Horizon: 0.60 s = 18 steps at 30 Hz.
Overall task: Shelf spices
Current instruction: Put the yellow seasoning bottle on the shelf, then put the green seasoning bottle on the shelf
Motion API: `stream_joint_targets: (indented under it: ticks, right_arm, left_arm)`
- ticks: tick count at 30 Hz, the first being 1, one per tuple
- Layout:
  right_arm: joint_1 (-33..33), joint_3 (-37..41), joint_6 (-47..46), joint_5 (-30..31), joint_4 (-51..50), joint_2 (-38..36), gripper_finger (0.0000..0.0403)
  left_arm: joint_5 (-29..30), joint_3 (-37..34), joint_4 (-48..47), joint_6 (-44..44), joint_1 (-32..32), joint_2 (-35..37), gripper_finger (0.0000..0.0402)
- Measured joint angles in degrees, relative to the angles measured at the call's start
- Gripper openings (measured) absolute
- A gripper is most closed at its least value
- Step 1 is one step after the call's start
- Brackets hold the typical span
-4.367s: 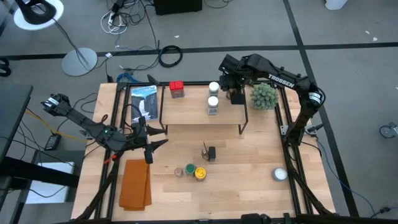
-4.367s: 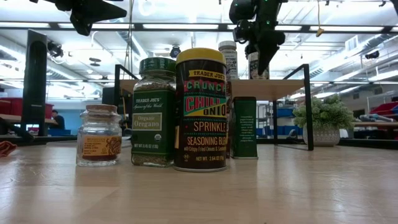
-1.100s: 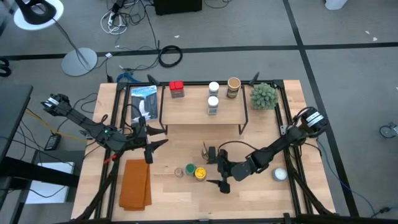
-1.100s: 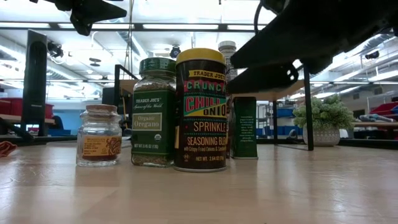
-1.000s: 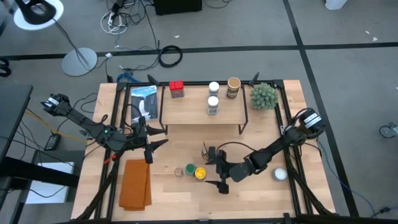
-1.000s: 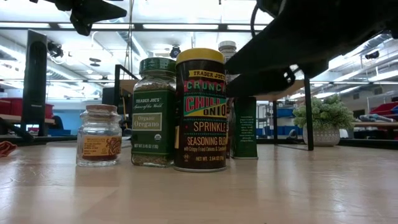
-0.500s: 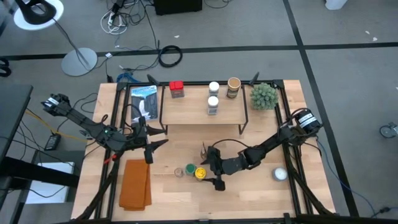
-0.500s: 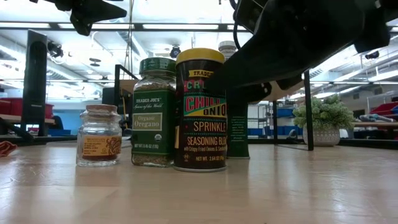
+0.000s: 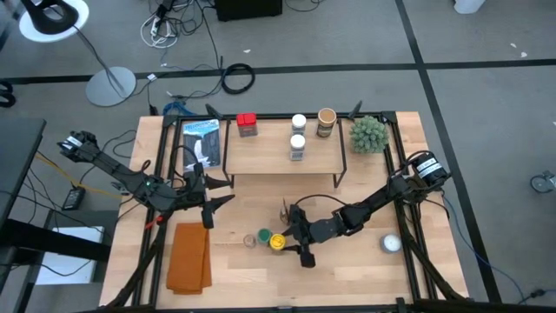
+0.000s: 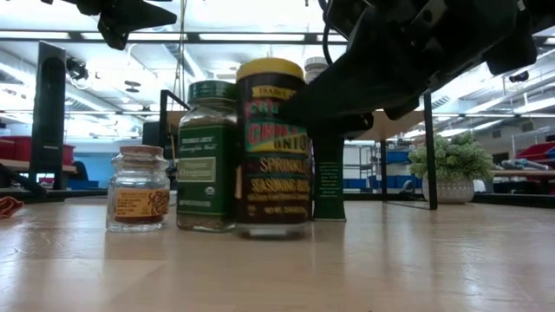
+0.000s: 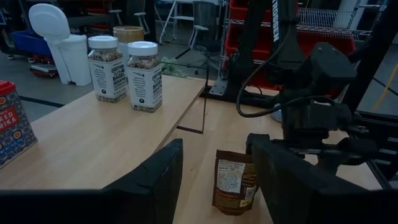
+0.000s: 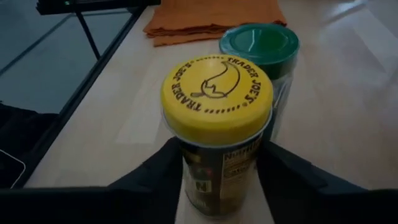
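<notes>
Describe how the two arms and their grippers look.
Both arms are dark, slim and jointed, with black cables looping beside them. The right gripper and left gripper each have two flat black fingers. White TROSSEN lettering runs down one arm segment.

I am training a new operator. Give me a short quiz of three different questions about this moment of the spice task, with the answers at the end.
1. True or false: the red tin stands on the shelf.
2. Choose one. The right gripper has its fingers on both sides of which jar?
A. the green-lidded jar
B. the yellow-lidded jar
C. the tan-lidded jar
3. Fill the gap: ____ white-lidded jars stand on the shelf.

Key: 1 true; 2 B; 3 two.
</notes>
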<state>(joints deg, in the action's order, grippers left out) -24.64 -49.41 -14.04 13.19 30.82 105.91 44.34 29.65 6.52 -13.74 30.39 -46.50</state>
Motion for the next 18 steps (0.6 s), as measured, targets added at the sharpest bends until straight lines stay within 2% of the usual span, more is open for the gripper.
stream_joint_targets:
  ticks: [4, 18]
  right_arm:
    - [0.0, 0.0, 0.2, 0.0, 0.6, 0.0, 0.0155]
    - [0.0, 0.0, 0.2, -1.2, 2.2, -0.1, 0.0151]
  left_arm:
    - [0.0, 0.0, 0.0, 0.0, 0.0, 0.0, 0.0198]
    - [0.0, 0.0, 0.0, 0.0, 0.0, 0.0, 0.0198]
